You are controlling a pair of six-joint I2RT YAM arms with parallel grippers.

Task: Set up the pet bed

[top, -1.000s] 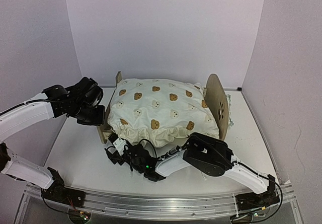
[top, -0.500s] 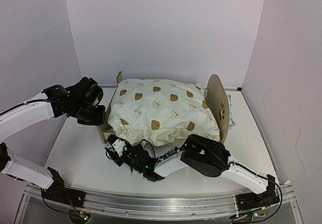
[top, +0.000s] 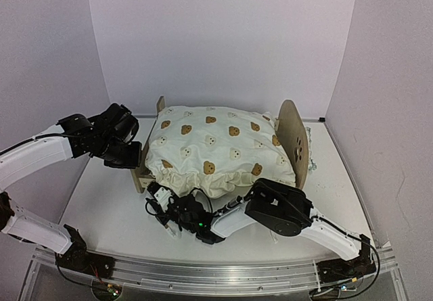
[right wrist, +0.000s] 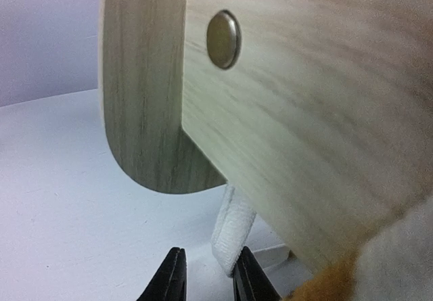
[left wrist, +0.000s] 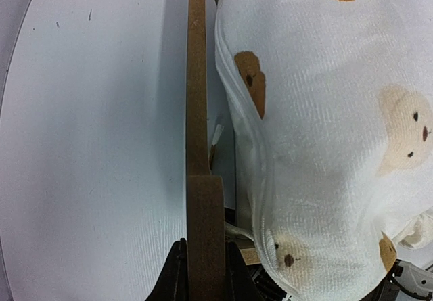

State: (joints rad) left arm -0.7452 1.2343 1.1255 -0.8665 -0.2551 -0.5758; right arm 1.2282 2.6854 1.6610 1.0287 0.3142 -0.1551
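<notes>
Pale lilac walls (top: 216, 37) close in a white table (top: 108, 199). The pet bed (top: 292, 137) stands a little toward 12 o'clock from the table's middle. Its tall headboard is at the 3 o'clock end and its low footboard (left wrist: 197, 111) at the 9 o'clock end. A cream bear-print quilt (top: 216, 149) is heaped over the frame and bulges above the footboard.

The left gripper (left wrist: 205, 277) reaches in from 9 o'clock. Its dark fingers are clamped on the footboard's top edge, one on each face, with the quilt just beside them.

The right arm bends low across the near side, and the right gripper (right wrist: 206, 277) sits at about 7 o'clock of the bed, by the near footboard corner. Its wrist view shows a light wooden corner (right wrist: 145, 98) with a round metal fastener (right wrist: 223, 39). Below it hangs a white fabric strip (right wrist: 230, 237). The strip's end lies between the narrowly set jaws and touches one finger, with a gap at the other — I cannot tell whether it is pinched.
</notes>
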